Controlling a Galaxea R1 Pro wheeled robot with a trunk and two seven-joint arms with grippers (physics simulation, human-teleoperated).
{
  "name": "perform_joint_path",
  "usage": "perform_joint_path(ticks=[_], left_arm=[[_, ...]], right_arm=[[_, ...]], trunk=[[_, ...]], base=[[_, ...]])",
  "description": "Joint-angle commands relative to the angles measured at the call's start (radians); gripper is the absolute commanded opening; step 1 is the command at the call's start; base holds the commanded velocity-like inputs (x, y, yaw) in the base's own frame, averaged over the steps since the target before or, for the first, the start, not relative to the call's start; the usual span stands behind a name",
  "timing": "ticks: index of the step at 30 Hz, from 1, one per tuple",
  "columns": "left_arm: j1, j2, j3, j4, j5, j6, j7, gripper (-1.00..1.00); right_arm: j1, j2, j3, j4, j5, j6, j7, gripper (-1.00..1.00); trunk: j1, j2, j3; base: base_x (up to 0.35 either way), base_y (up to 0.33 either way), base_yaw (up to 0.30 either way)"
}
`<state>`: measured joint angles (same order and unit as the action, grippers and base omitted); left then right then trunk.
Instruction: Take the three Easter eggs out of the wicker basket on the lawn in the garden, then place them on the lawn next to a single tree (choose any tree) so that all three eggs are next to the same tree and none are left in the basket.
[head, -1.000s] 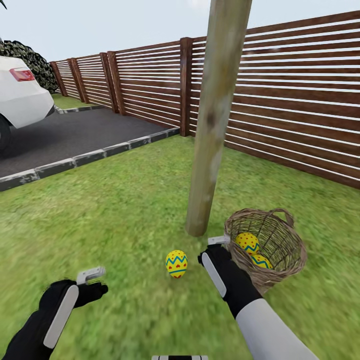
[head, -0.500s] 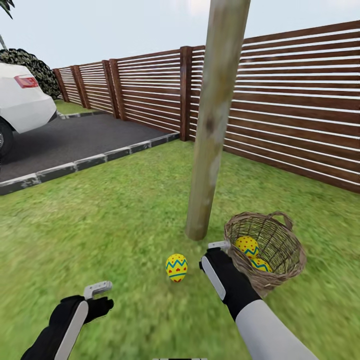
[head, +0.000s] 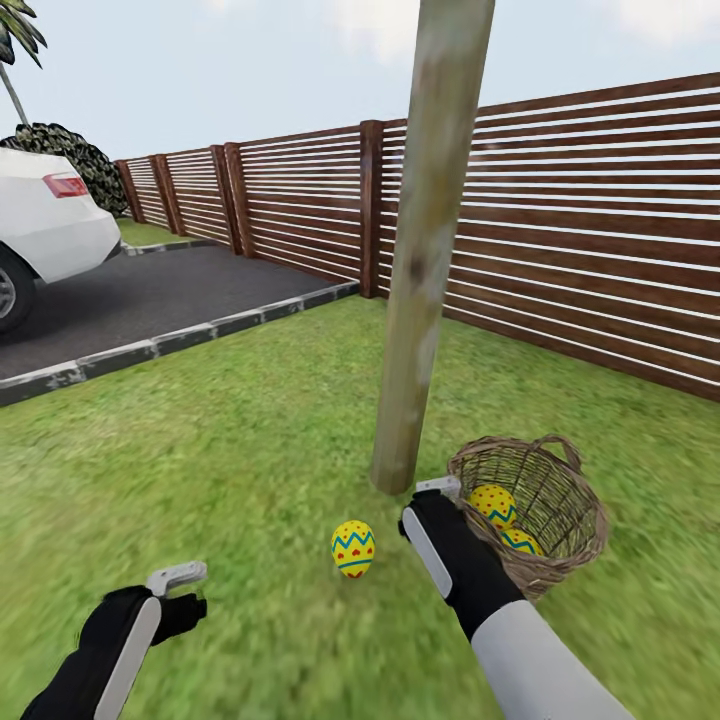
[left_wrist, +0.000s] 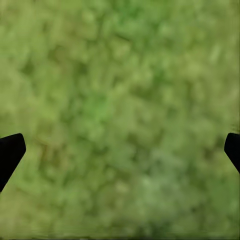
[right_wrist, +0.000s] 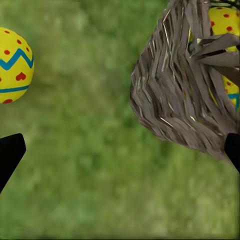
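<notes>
The right gripper (head: 440, 488) is held open and empty at the basket (head: 560, 500) rim, near the trunk (head: 420, 300). Two eggs (head: 494, 503) are seen inside the basket. A third egg (head: 353, 549) lies on the lawn (head: 230, 440) beside the tree. The left gripper (head: 178, 578) is spread open, empty, over grass.

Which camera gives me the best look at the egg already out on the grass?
The head view: the whole Easter egg stands on the lawn near the tree trunk. The right wrist view shows it larger but cropped at the frame edge. The left wrist view shows grass.
</notes>
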<state>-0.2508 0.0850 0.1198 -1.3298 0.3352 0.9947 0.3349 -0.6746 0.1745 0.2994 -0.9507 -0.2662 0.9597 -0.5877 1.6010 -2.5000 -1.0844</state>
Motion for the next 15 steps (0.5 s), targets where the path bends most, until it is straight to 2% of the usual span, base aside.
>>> perform_joint_path(ticks=[1,5,9,15], left_arm=[[0.000,-0.006,0.000,-0.001,0.005,0.004,0.014,1.00],[0.001,-0.028,-0.002,-0.009,0.001,0.004,0.019,1.00],[0.005,-0.051,-0.015,-0.024,0.028,0.001,0.010,1.00],[0.007,-0.085,-0.008,-0.032,0.064,-0.001,0.005,1.00]], right_arm=[[-0.001,0.000,0.001,-0.006,-0.010,0.008,-0.016,1.00],[-0.004,0.000,0.002,-0.027,-0.010,0.031,-0.024,1.00],[0.014,0.000,0.001,-0.007,-0.012,0.027,-0.020,1.00],[0.024,0.000,-0.005,-0.003,-0.011,0.024,-0.020,1.00]], trunk=[[0.000,0.000,-0.001],[0.000,0.000,-0.001],[0.000,0.000,-0.001],[0.000,0.000,-0.001]], base=[[0.000,0.000,0.000],[0.000,0.000,0.000],[0.000,0.000,0.000],[0.000,0.000,0.000]])
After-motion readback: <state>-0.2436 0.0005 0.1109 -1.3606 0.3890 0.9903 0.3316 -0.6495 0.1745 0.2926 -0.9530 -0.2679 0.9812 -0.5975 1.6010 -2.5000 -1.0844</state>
